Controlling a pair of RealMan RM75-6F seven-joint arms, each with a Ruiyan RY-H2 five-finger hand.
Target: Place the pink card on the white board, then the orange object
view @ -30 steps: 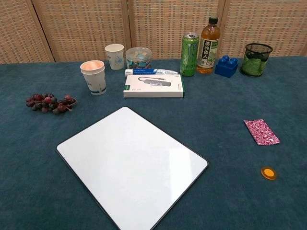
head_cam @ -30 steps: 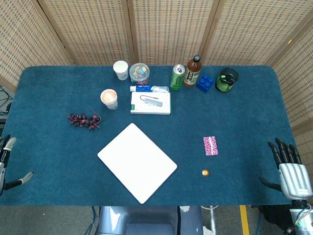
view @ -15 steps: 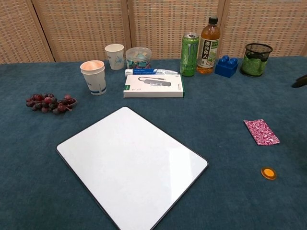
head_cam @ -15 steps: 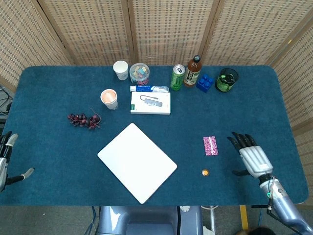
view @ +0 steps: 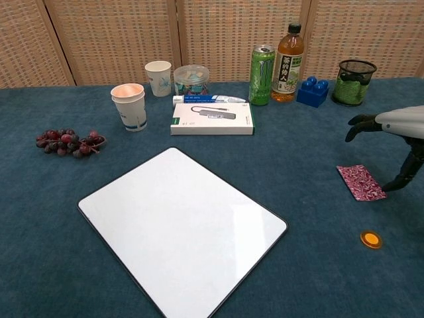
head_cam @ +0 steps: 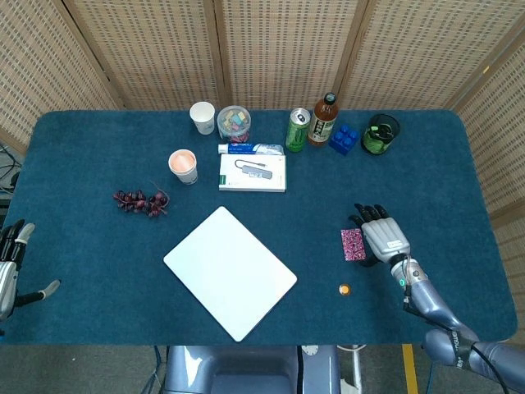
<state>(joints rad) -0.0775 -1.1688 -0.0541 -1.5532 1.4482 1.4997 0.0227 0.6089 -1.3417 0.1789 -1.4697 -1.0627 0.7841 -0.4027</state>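
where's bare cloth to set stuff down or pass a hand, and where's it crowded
Bare cloth: the wide strip between the board and the pink card, the left side below the grapes, and the right end beyond the right hand. Crowded: the back row, from the white cup to the mesh pot.

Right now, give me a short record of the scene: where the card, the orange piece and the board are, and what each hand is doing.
card: pink, flat on the cloth, right of the board, not on it
orange piece: on the cloth, nearer the front edge than the card
board: white, bare, lying at an angle
right hand: just right of the card, fingers spread, holding nothing
left hand: at the table's left edge, holding nothing
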